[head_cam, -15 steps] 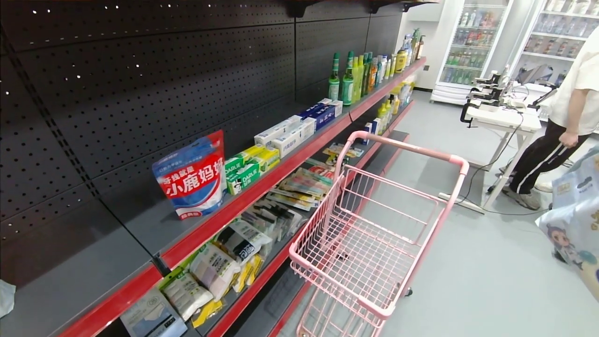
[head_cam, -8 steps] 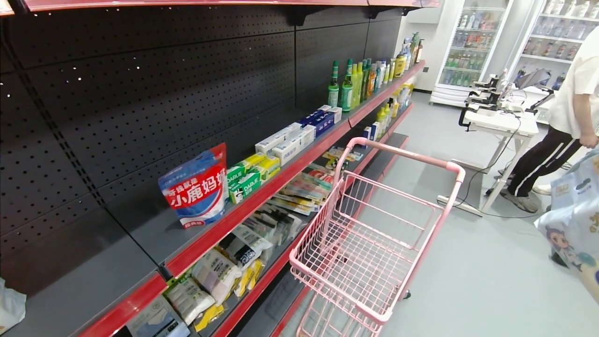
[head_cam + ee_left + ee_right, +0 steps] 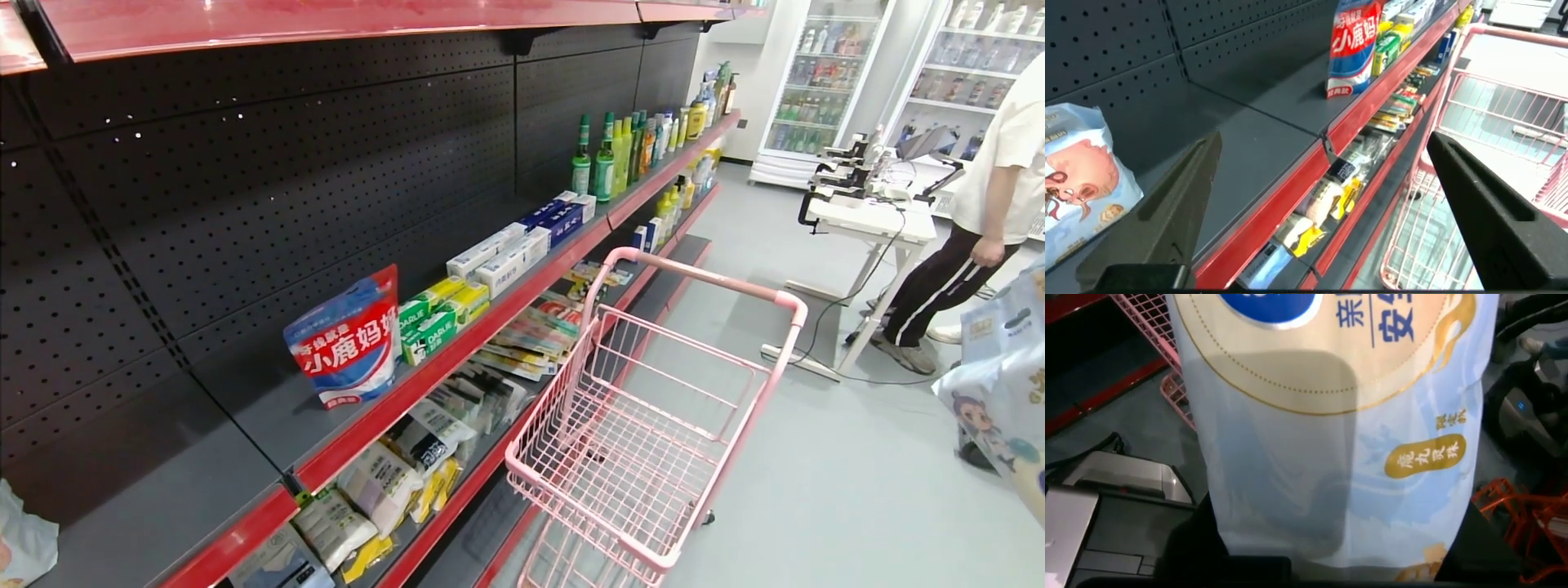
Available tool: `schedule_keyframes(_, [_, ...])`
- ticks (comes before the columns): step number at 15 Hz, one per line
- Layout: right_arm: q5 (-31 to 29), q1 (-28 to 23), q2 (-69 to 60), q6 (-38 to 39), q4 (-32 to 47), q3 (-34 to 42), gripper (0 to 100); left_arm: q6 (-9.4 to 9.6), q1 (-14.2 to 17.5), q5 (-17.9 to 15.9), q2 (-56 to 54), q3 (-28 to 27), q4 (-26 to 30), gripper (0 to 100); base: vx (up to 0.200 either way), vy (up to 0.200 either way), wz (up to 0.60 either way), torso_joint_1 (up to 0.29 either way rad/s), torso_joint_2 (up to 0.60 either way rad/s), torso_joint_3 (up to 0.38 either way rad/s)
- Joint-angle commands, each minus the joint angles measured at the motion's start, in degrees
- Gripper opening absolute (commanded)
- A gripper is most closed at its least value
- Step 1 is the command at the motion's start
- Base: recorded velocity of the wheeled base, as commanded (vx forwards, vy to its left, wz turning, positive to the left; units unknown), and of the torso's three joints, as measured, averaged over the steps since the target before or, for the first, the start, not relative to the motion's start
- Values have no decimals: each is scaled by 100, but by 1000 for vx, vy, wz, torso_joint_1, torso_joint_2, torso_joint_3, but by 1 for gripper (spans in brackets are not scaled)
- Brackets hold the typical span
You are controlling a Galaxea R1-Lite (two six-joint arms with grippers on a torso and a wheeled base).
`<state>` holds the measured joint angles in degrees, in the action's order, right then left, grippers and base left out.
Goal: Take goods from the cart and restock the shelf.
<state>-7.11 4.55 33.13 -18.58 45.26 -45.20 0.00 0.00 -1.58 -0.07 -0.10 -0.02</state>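
The pink wire cart (image 3: 796, 298) stands in the aisle beside the shelf (image 3: 204, 425). My right gripper (image 3: 1343, 559) is shut on a large pale blue bag (image 3: 1331, 416), which hangs at the right edge of the head view (image 3: 1000, 392), right of the cart. My left gripper (image 3: 1323, 204) is open with its fingers wide apart, over the bare grey shelf board. A white bag with pink print (image 3: 1078, 188) lies on that board just beside it (image 3: 20, 539). Farther along the board stands a red and blue pouch (image 3: 351, 339).
Toothpaste boxes (image 3: 441, 310) and green bottles (image 3: 604, 155) fill the shelf past the pouch. Packets (image 3: 375, 490) lie on the lower shelf. An upper red shelf (image 3: 326, 24) overhangs. A white desk (image 3: 873, 216) and a standing person are behind the cart.
The head camera has tilted upward, so the upper red shelf has come into view and everything sits lower in the picture. The goods and cart have not moved.
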Motion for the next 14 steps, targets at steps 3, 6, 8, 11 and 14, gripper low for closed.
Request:
schedule_keyframes(3, [-124, -15, -26, -199, -79, 152, 0, 0, 0, 0, 7, 1, -6, 100, 0, 0, 0, 57, -122, -63])
schedule_keyframes(6, [-353, -15, -70, -234, -281, 381, 0, 0, 0, 0, 7, 1, -6, 100, 0, 0, 200, 2, 1, 1])
schedule_keyframes(8, [-370, -6, -132, -243, -272, 477, 0, 0, 0, 0, 7, 1, -6, 100, 0, 0, 600, 0, 2, 7])
schedule_keyframes(11, [-362, -6, -141, -243, -281, 548, 0, 0, 0, 0, 7, 1, -6, 100, 0, 0, 600, 14, -3, 1])
schedule_keyframes(14, [-318, 37, -246, -278, -255, 592, 0, 0, 0, 0, 7, 1, -6, 100, 0, 0, 600, -1, 2, 5])
